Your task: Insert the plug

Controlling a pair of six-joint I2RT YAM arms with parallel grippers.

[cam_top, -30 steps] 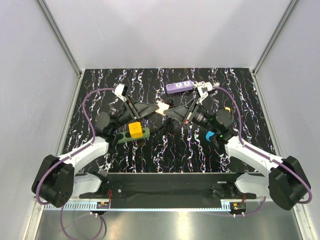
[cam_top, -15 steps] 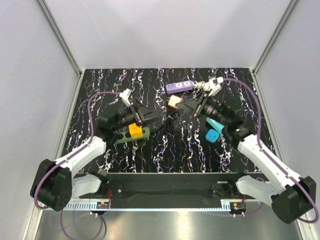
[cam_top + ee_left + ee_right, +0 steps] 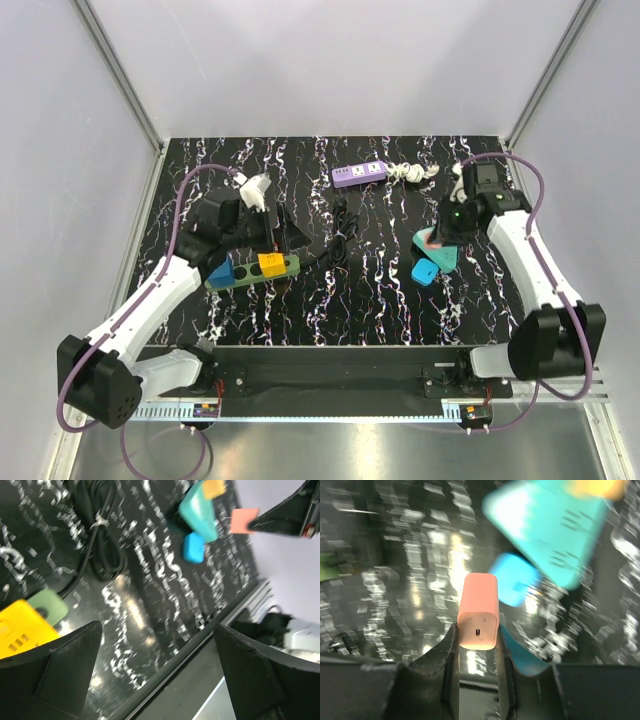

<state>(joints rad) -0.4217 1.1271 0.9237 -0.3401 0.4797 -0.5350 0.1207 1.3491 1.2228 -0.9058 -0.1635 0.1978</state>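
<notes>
Right arm's fingers [image 3: 449, 652] are clamped tight on the pink plug [image 3: 478, 611], holding it up over the teal strip [image 3: 200, 512] on the right side of the tabletop [image 3: 380, 300]. Left fingers [image 3: 65, 665] sit wide apart by the green strip [image 3: 290, 264], which has a yellow plug [image 3: 269, 261] and a blue plug [image 3: 221, 274] on it.

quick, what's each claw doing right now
left claw: open, nothing between its fingers.
right claw: closed on the pink plug.
</notes>
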